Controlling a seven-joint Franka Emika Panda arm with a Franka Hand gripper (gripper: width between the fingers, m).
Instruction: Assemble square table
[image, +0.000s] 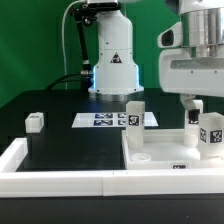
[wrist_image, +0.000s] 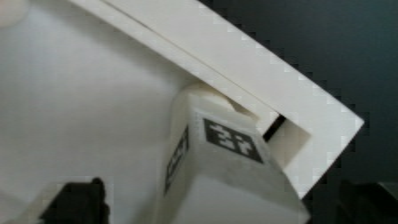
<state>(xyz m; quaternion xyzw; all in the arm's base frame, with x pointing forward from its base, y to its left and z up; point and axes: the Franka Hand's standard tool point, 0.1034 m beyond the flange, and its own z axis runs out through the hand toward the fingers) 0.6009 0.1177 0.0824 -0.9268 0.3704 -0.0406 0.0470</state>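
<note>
The black bench (image: 60, 150) is bordered by a long white rim (image: 50, 182). The white arm (image: 112, 60) is based at the bench's far edge, near the middle.

The square slab (image: 160, 158) lies flat in the bench's near corner on the exterior view's right, tucked against the rim. The marker board (image: 100, 120) lies flat near the bench's middle, just beyond the slab.

One leg block (image: 133, 115) stands upright at the slab's far corner, on the side toward the marker board. A second leg block (image: 209, 135) stands on the slab's side toward the exterior view's right, directly under the gripper (image: 196, 105). In the wrist view the gripper's fingers (wrist_image: 71, 200) are spread wider than this block, one on each side and clear of it. A third, loose leg block (image: 35, 121) sits well apart, near the bench's edge on the exterior view's left.
</note>
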